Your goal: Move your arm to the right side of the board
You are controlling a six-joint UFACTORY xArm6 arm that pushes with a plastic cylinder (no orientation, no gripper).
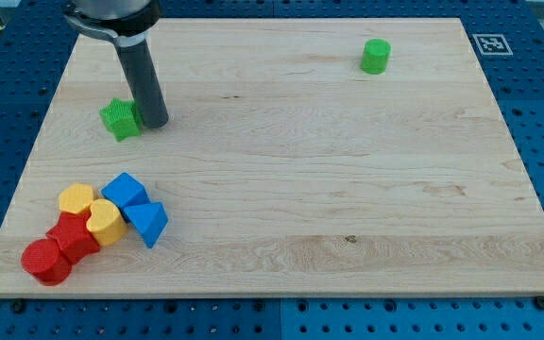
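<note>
My tip (pixel 154 124) is set down on the wooden board (pixel 281 208) in its upper-left part, touching or all but touching the green star-shaped block (pixel 121 119), which lies just beside it at nine o'clock. No pincer is carried: the arm ends in a plain dark rod, so nothing can be opened, closed or gripped.

The goal, the board's right side, lies at three o'clock from my tip, almost the full width of the board away. The line towards it is judged to be unobstructed: the green cylinder (pixel 376 57) stands near the upper right, at about two o'clock from my tip and well above a level path.

The remaining blocks are grouped near the lower-left corner, at about seven o'clock: two blue blocks, (pixel 125 192) and (pixel 146 223), two yellow blocks, (pixel 76 199) and (pixel 106 222), and two red blocks, (pixel 74 236) and (pixel 45 262), packed touching one another. A rightward sweep would be made away from them and from the star.
</note>
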